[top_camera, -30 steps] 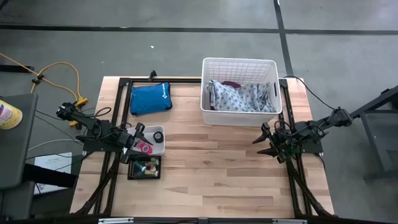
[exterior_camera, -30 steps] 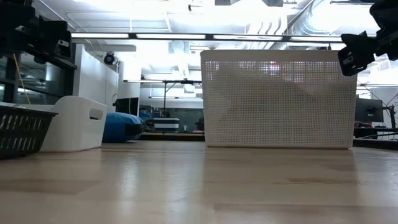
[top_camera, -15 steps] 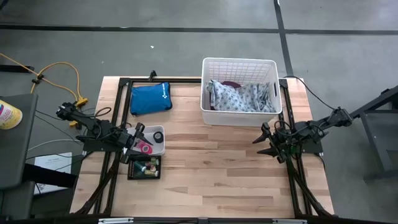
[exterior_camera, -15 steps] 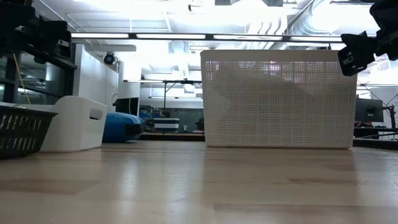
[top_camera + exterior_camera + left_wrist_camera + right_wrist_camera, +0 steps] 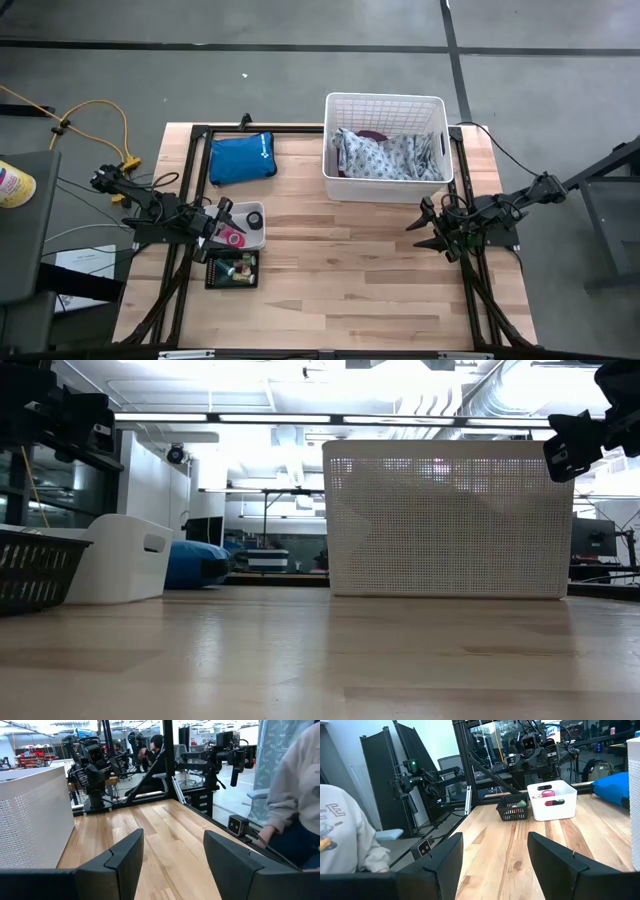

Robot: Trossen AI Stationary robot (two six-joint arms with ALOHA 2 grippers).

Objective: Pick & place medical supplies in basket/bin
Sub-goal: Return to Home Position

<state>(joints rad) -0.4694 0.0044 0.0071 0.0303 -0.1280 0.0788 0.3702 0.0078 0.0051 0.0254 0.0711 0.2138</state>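
Left gripper (image 5: pixel 224 212) and right gripper (image 5: pixel 421 227) half open, empty

Grey-patterned gown (image 5: pixel 385 155) heaped over maroon gown (image 5: pixel 372 134) inside white lattice basket (image 5: pixel 384 100). Pink roll (image 5: pixel 233 238) in white tray (image 5: pixel 259 228), touching black mesh crate (image 5: pixel 232 270), just beside left gripper. Right gripper well apart.
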